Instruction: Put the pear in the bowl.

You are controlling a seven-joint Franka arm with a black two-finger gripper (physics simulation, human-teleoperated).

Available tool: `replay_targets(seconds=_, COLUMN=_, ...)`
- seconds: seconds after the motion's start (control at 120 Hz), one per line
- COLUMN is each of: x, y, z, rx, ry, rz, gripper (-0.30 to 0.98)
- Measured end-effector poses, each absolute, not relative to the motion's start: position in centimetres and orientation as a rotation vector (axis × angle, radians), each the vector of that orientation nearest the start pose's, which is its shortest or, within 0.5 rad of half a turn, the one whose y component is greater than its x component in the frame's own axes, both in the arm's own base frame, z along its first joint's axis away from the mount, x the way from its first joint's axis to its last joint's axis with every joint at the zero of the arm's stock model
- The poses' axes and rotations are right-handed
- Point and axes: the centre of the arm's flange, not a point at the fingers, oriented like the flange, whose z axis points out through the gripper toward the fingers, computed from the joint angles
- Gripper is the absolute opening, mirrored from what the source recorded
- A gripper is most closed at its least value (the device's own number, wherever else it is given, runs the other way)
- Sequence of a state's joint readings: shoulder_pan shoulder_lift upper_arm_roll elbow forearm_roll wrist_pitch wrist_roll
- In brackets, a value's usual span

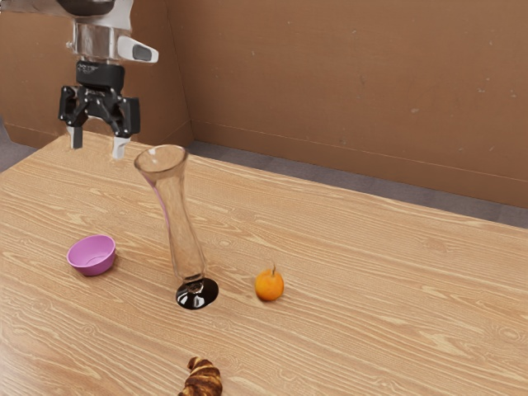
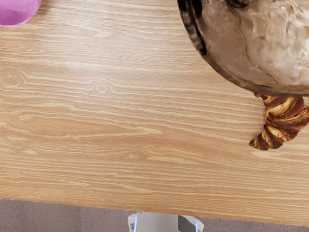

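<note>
Table (image 1: 371,338): wood-grained, level support for all items. Arm (image 1: 96,40) comes in high at the exterior view's left; height presumably chosen for clearance.

Vase (image 1: 180,223): clear, tall, upright on a dark round foot. Stands between bowl and fruit, so a direct low carry would likely hit it; narrow foot suggests easy tipping. In the wrist view its rim looms close to the camera.

Gripper (image 1: 97,145): above the table, pointing down. Jaws apart, nothing between them; posture suits a descent astride an object. Judged stage: approach, grasp not yet made.

Bowl (image 1: 92,266): pink, mouth up, unobstructed from above, thus ready to receive. Well apart from the fruit.

Croissant (image 2: 280,126): lying on the table, no evident role; best left undisturbed.

Pear (image 1: 269,285): tentative identification. Seen as a round orange fruit with thin stem up, on the table just beside the vase's foot, on the exterior view's right of it. Sides free for a pinch from above; round skin may roll if contacted off-centre. Next: travel over or around the vase, centre, lower.
</note>
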State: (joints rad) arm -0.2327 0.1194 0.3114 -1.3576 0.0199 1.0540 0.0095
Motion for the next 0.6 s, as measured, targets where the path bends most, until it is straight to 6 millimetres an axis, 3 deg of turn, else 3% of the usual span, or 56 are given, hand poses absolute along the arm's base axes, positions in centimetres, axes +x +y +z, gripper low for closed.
replay_targets(seconds=0.217, x=56.4, y=4.4, z=63.5, rx=-3.098, ry=-0.134, rz=0.225, gripper=0.69)
replay_targets(seconds=0.367, x=57.3, y=2.5, z=64.3, rx=-3.109, ry=-0.078, rz=0.090, gripper=0.69)
replay_targets(seconds=0.508, x=54.2, y=1.2, z=69.9, rx=-3.105, ry=-0.053, rz=-0.107, gripper=0.69)
replay_targets(seconds=0.6, x=53.2, y=-0.2, z=70.5, rx=-3.088, ry=-0.059, rz=-0.151, gripper=0.69)
